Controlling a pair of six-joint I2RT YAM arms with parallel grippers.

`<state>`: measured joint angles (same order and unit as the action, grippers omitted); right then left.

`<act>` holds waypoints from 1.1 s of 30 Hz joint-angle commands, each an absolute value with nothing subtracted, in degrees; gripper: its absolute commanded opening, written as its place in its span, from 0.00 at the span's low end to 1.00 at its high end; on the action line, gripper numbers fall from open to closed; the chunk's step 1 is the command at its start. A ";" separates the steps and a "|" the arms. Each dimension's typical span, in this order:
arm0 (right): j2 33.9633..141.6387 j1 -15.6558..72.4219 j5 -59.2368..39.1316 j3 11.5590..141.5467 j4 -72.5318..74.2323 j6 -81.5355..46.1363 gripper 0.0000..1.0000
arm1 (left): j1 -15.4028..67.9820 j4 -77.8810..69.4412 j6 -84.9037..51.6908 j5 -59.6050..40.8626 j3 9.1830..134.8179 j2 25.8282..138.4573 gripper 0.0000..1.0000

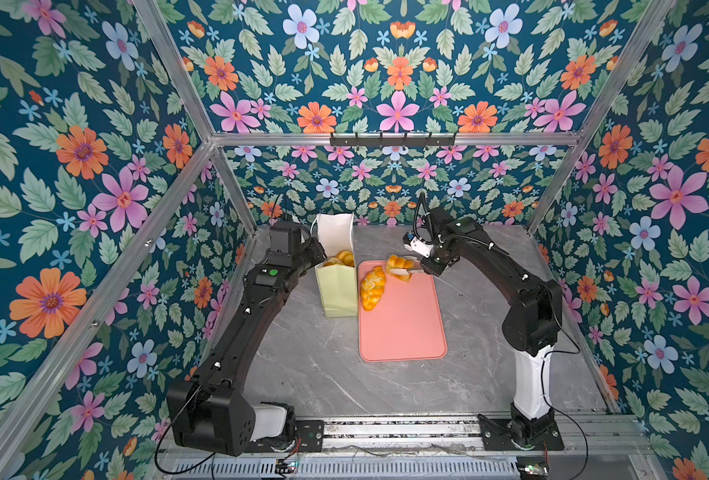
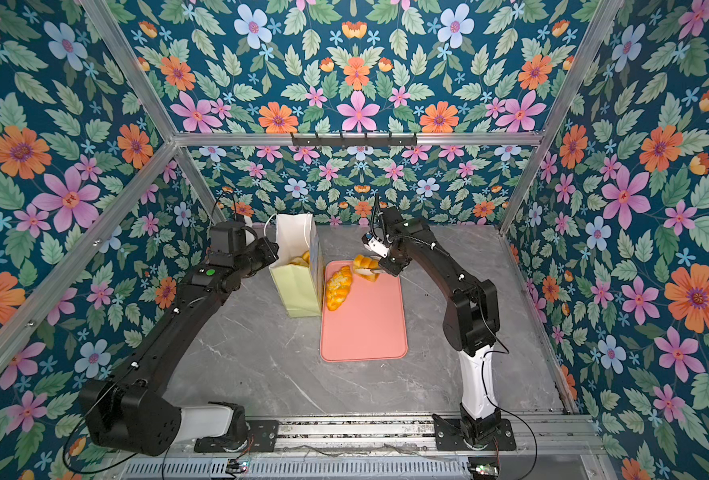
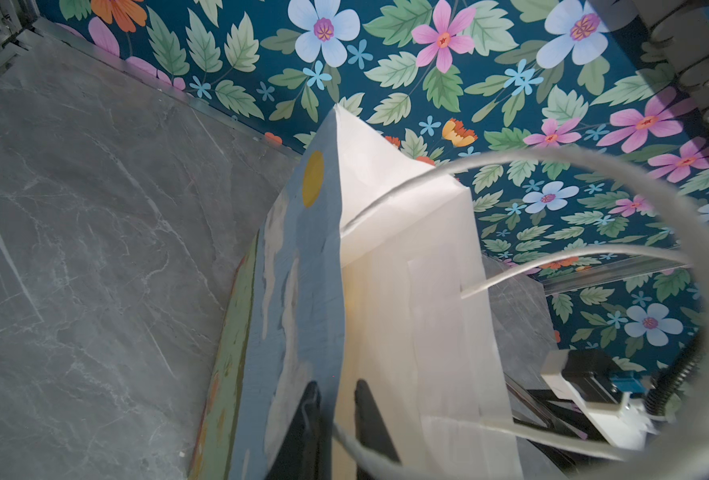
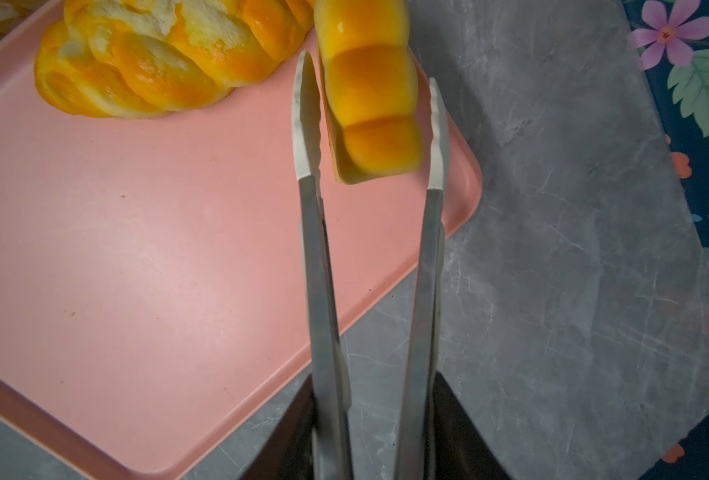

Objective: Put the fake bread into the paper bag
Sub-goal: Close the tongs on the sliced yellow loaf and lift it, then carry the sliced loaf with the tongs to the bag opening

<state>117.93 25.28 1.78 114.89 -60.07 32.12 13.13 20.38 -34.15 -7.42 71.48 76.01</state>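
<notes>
Pink tray [image 4: 157, 249], golden-orange braided loaf [image 4: 157, 62], silver tongs [image 4: 422, 270] (white tips).

Remote view: I read this as a staged robotics lab test cell. Aluminium frame [image 1: 261, 139] hung with floral wallpaper panels [image 1: 74, 166], marble-look table [image 1: 303, 374], robot arms [image 1: 527, 307] bolted to a rail [image 1: 398, 430] at the front.

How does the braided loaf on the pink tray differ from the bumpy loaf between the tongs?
The braided loaf lies free on the pink tray; the bumpy loaf sits between the tongs at the tray's far corner. The braided loaf is longer, woven, with pale dusted patches; the bumpy loaf is shorter, a smooth row of rounded humps. Both are glossy golden-orange and outside the paper bag.
</notes>
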 commanded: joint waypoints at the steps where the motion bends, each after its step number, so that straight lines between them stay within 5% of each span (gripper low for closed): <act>1: 118.04 25.51 1.12 116.03 -61.23 32.04 0.36 | 13.10 19.60 -34.09 -7.73 71.85 75.76 0.21; 6: 117.08 26.02 0.50 116.19 -62.26 31.64 0.31 | 13.05 19.85 -33.93 -7.73 72.48 75.67 0.26; 15: 108.35 26.70 -4.99 113.20 -60.30 27.88 0.26 | 13.10 17.47 -30.21 -6.82 70.71 70.78 0.53; 26: 102.51 26.78 -14.11 121.73 -70.74 14.60 0.26 | 13.10 17.40 -30.99 -6.30 67.50 69.55 0.51; 33: 98.40 30.74 -10.23 124.66 -74.97 11.50 0.28 | 13.10 18.67 -31.12 -4.42 67.66 68.76 0.50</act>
